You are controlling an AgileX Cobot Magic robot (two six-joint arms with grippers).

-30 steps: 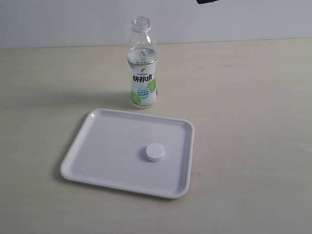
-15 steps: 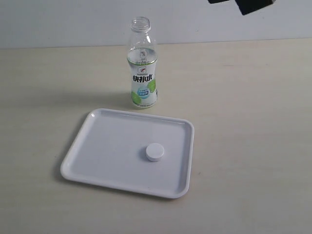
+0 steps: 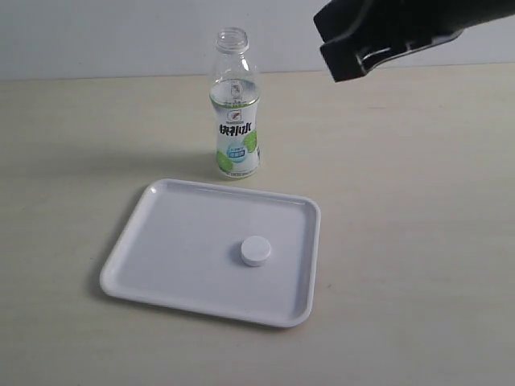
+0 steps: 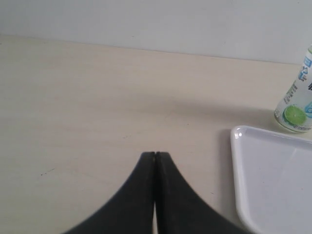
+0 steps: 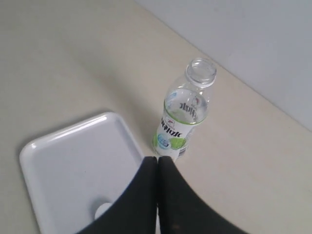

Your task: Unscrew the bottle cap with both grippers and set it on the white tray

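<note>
The white bottle cap (image 3: 256,252) lies flat on the white tray (image 3: 177,233), right of its middle; a sliver of the cap (image 5: 101,210) shows beside my right gripper's fingers. The uncapped clear bottle (image 3: 234,104) stands upright on the table just behind the tray, its mouth open (image 5: 202,71). My right gripper (image 3: 323,44) hangs high at the upper right, above the table, fingers pressed together and empty (image 5: 157,158). My left gripper (image 4: 155,154) is shut and empty over bare table beside the tray's corner (image 4: 239,134); it does not show in the exterior view.
A light wooden table (image 3: 418,209) carries everything, with a pale wall (image 3: 96,32) behind it. The bottle's base with the lime picture (image 4: 295,114) shows at the edge of the left wrist view.
The right arm has come down and leftward into the exterior view, from a small dark patch at the top edge to a large dark shape. Bottle, cap and tray have not moved.
</note>
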